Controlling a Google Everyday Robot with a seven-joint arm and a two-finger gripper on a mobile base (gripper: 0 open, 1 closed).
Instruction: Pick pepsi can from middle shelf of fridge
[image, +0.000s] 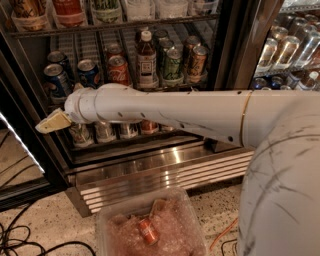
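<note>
The gripper (54, 121) hangs by the front left corner of the fridge (165, 170), just under the left end of the middle shelf (170, 88); it is open. Above it the pepsi can (55, 81), blue with a silver top, stands at the shelf's left edge, its logo hard to make out. Rightward come one more blue can (88, 73), one red can (119, 70), one bottle (146, 57), one green can and one orange can (172, 63). The arm (175, 112) half hides four lower cans (105, 131)
</note>
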